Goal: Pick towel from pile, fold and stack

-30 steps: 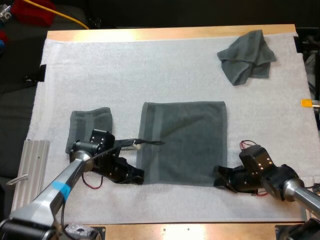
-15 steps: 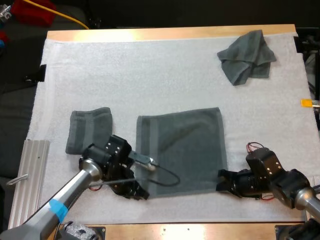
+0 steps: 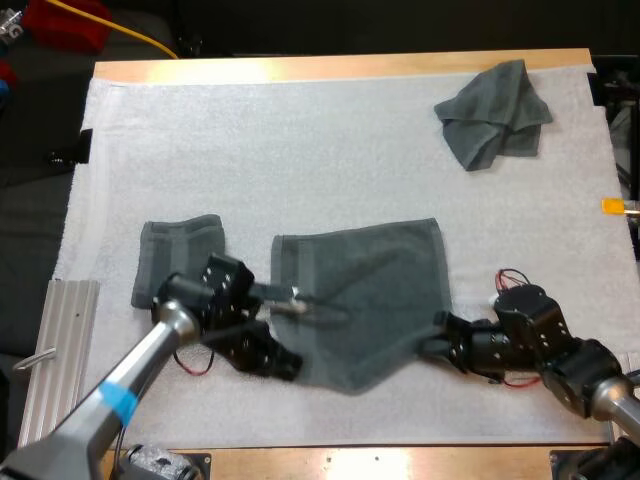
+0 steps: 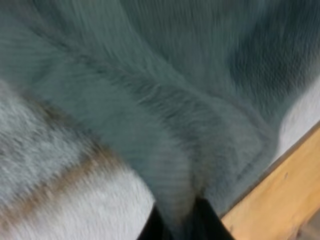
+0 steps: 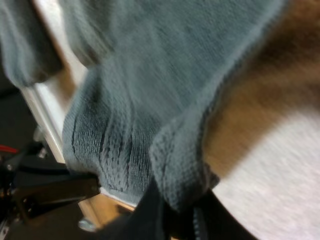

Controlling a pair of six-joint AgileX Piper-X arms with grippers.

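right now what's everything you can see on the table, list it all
spread towel: 1, dark grey-green, middle of the mat, near corners lifted, edge sagging between them
folded towel: 1, dark grey-green, left of the spread towel
crumpled towel: 1, dark grey-green, far right corner of the mat
mat: 1, white, covering most of the table
table: 1, wooden, under the mat
metal rail: 1, grey, ribbed, off the mat's near left edge
left gripper: 1, black, shut on the spread towel's near left corner
right gripper: 1, black, shut on its near right corner
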